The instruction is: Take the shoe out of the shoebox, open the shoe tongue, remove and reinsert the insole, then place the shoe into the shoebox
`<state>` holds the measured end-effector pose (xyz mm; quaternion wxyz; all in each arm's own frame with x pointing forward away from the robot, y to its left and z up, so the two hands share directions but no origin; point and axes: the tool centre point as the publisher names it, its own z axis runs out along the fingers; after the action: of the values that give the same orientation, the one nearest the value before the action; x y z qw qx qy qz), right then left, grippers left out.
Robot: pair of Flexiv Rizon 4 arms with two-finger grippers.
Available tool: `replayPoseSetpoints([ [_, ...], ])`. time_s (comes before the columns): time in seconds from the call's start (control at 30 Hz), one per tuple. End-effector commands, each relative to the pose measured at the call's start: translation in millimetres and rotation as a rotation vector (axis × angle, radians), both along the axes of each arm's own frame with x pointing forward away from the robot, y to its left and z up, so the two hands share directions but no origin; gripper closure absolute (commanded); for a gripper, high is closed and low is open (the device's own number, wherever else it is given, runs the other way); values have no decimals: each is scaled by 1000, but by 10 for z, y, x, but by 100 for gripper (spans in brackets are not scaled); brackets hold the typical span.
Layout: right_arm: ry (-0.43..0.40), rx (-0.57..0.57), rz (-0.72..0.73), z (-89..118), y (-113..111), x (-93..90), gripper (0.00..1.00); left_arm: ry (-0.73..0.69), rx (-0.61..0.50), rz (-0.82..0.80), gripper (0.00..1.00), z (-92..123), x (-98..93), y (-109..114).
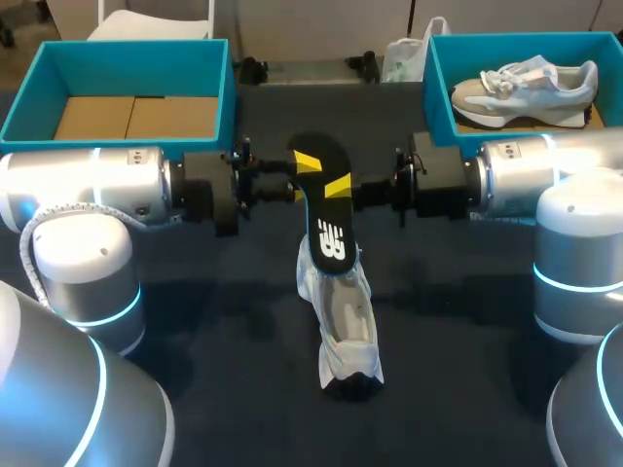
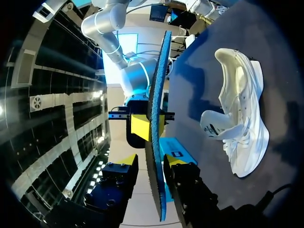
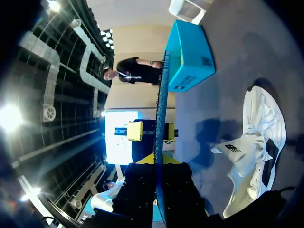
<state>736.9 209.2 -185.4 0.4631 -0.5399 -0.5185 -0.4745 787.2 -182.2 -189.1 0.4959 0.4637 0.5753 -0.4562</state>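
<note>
The right gripper [image 1: 340, 186] is clamped on the black insole [image 1: 327, 216] from 3 o'clock, while the left gripper [image 1: 305, 162], at 9 o'clock, seems to stand open around it, one finger apparently clear of the edge, though the wrist view is poor. If the right lets go before the left bites, the insole could drop or twist off line. The white shoe [image 1: 348, 326] lies on the table at 6 o'clock below both grippers, the insole's lower end in the air well above it — pushed crooked, it may buckle against the collar.
</note>
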Motion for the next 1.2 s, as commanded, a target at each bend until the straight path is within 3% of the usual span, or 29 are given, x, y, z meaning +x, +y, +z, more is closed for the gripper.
replayPoseSetpoints([
  [0.03, -1, -1, -3, -3, 10, -7, 100, -7, -4, 2, 69, -19, -6, -25],
  [0.23, -1, -1, -3, -3, 10, -7, 100, -24, -4, 9, 81, -23, 3, -50],
  [0.53, -1, -1, -3, -3, 10, -7, 100, -34, -4, 12, 78, -44, 4, -84],
  [0.7, -1, -1, -3, -3, 10, -7, 100, -45, -3, 15, 83, -45, 10, -108],
  [0.83, -1, -1, -3, -3, 10, -7, 100, -50, -2, 17, 100, -55, 25, -122],
  [1.03, -1, -1, -3, -3, 10, -7, 100, -54, -11, 13, 100, -38, 41, -113],
  [1.07, -1, -1, -3, -3, 10, -7, 84, -55, -13, 11, 100, -34, 42, -108],
  [1.1, -16, -6, 6, 14, 4, -5, 23, -59, -14, 6, 100, -28, 38, -99],
  [1.13, -26, -6, 6, 23, -3, -5, 0, -60, -14, 5, 100, -25, 34, -92],
  [1.2, -63, -14, 8, 55, -39, -16, 0, -61, -15, 2, 100, -15, 16, -59],
])
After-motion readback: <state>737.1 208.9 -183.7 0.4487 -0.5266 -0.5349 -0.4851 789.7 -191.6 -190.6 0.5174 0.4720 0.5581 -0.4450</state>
